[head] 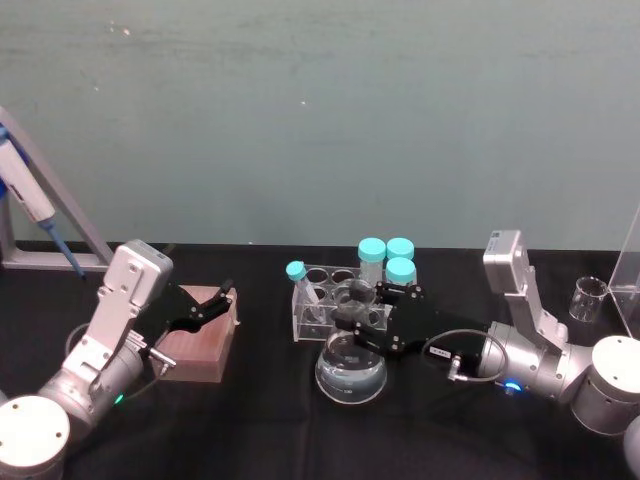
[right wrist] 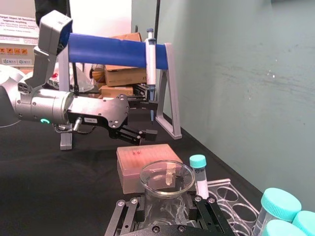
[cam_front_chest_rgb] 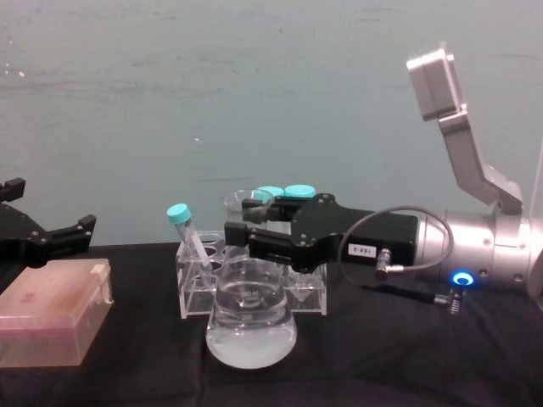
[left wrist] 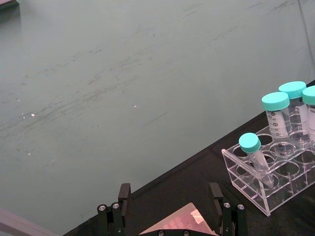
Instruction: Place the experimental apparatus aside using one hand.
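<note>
Right pincer [head: 352, 327] is clamped on the neck of the conical flask [head: 351, 372], fingers either side just under the rim; my right wrist view shows the flask mouth [right wrist: 167, 178] sitting between the black finger blocks. Flask body w/ clear liquid rests on the black tabletop [head: 260, 420], just in front of the clear tube rack [head: 330, 300]. Can't tell from the chest view whether the flask base [cam_front_chest_rgb: 251, 339] is touching the tabletop or barely off it. Pincer body hides part of the rack and the lower half of the teal-capped tubes [head: 386, 258]. Small beaker [head: 588, 299] sits well apart at far right, next to an acrylic stand cut off by the edge. Left pincer [head: 215, 300] hangs spread over the pink box [head: 200, 340], gripping nothing.
</note>
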